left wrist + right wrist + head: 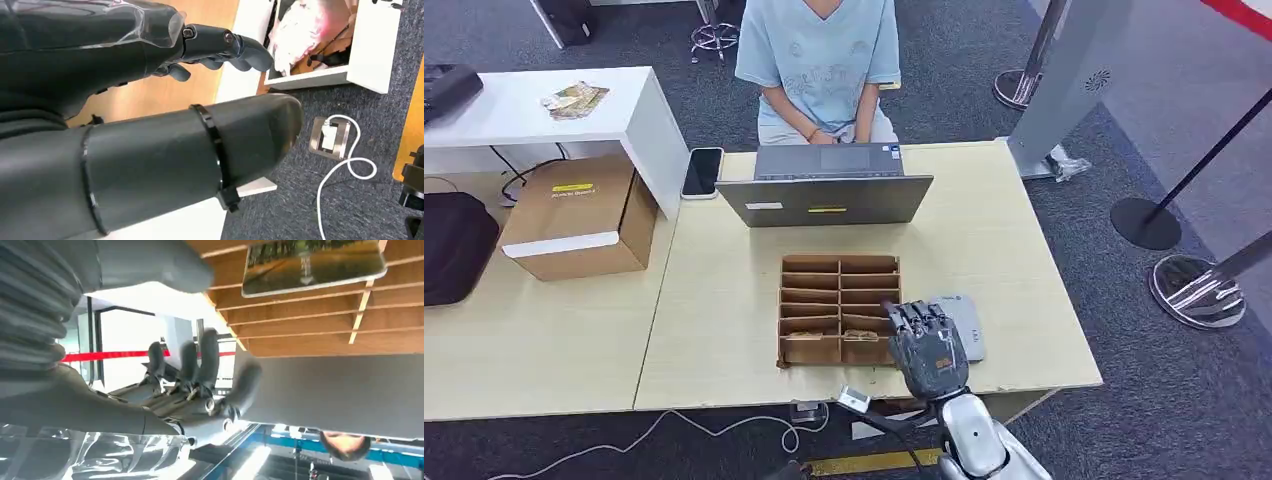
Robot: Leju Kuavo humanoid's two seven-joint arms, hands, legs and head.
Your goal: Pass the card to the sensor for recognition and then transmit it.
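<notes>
One card (312, 264) with a green landscape print lies in a compartment of the cardboard divider tray (839, 265), as we see it in the right wrist view; in the head view we make out small printed pieces in the tray's near row, toward six o'clock. Our right hand (932, 347) hovers at the tray's near right corner, about four o'clock from its centre, its fingers (202, 357) spread apart and holding nothing. Partly under that hand, just beside the tray at three o'clock, lies a flat grey sensor pad (962, 322).

At twelve o'clock from the tray stands an open grey laptop (826, 186), its back toward us, and beyond it sits a person (819, 60) in a light blue shirt. A black phone (703, 171) lies at the laptop's nine o'clock, near the table's (1014, 250) far left corner. Farther out at nine o'clock, a cardboard box (579, 215) sits on the neighbouring table.

Our left hand (150, 55) hangs over grey carpet with a white cable (345, 170) below it; its fingers are loosely extended and it grips nothing.
</notes>
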